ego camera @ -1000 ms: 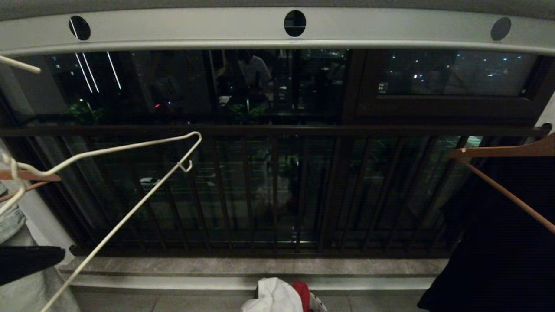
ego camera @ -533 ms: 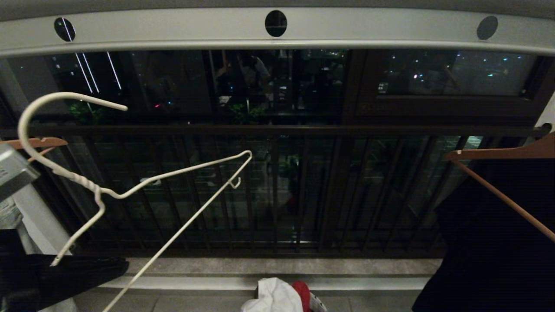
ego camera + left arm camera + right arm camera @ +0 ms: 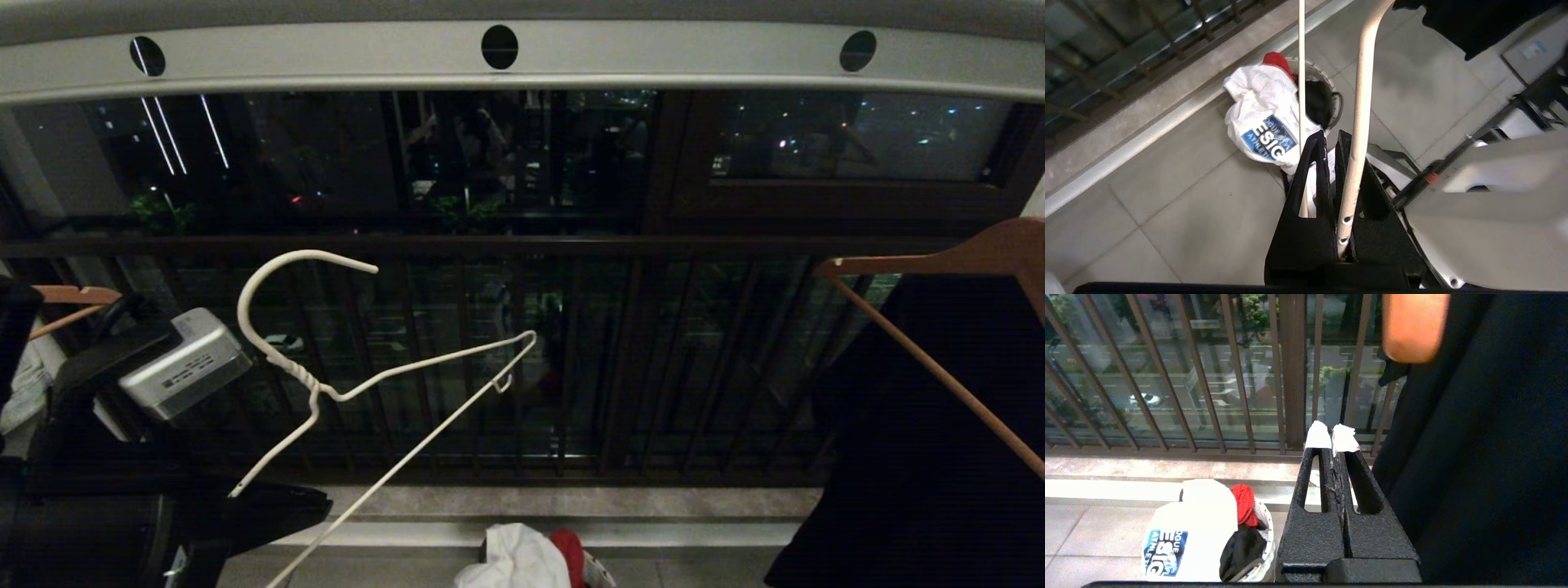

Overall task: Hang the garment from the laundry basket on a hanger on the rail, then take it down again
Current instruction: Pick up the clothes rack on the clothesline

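Note:
My left gripper (image 3: pixel 310 506) sits at the lower left, shut on one arm of the thin white wire hanger (image 3: pixel 300 377). The wire runs between its black fingers (image 3: pixel 1312 163), and the hook curves up well below the pale grey rail (image 3: pixel 653 57). The white garment (image 3: pixel 1257 110) with its blue chest graphic is heaped over the laundry basket (image 3: pixel 1337 102) on the floor tiles, also seen as the garment (image 3: pixel 510 559) at the bottom of the head view. My right gripper (image 3: pixel 1331 435) is shut on nothing, above the garment (image 3: pixel 1188 522) and to its right.
A brown wooden hanger (image 3: pixel 922 359) carries a large black garment (image 3: pixel 939 474) at the right. Another wooden hanger (image 3: pixel 73 296) is at the far left. The dark balustrade (image 3: pixel 522 367) and a stone ledge (image 3: pixel 571 502) lie ahead. A red cloth (image 3: pixel 567 549) lies in the basket.
My left arm has come into the head view from the left, carrying the wire hanger rightward and down. The rail's holes and the right wooden hanger have shifted a little left.

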`<state>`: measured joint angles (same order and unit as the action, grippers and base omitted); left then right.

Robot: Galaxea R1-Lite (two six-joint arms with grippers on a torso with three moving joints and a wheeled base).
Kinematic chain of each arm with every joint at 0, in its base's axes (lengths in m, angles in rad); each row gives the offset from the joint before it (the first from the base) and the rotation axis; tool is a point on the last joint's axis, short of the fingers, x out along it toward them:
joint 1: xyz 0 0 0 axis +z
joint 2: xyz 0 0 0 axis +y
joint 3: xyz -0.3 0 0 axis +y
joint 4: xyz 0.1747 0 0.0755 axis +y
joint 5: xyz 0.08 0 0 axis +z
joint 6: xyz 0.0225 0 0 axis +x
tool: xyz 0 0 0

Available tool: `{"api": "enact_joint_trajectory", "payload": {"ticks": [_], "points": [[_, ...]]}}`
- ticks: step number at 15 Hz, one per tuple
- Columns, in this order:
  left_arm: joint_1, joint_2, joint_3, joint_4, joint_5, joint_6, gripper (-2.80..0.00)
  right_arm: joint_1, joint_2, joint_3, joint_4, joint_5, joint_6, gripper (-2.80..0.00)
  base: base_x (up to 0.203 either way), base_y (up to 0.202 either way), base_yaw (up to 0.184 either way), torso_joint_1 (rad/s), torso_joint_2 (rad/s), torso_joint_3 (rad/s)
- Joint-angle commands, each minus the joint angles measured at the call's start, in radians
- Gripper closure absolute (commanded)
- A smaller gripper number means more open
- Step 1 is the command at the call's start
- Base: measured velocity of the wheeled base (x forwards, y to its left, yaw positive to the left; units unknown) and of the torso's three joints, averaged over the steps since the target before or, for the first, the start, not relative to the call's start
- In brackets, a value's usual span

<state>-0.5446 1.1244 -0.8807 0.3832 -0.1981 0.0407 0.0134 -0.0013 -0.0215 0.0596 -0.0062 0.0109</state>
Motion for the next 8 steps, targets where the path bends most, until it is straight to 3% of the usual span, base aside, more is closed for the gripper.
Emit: {"api": "enact_joint_trajectory", "payload": {"ticks": [1,8], "points": [[0.011,0.085,0.002,-0.002,-0.001,0.001,0.0,0.001,0.001,0.0,0.0,0.0,0.0,0.0,0.0,0.0,0.0,0.0,0.0,0.0],[0.017,0.099,0.034,-0.006,-0.023,0.004,0.0,0.0,0.001,0.0,0.0,0.0,0.0,0.0,0.0,0.0,0.0,0.0,0.0,0.0]]}}
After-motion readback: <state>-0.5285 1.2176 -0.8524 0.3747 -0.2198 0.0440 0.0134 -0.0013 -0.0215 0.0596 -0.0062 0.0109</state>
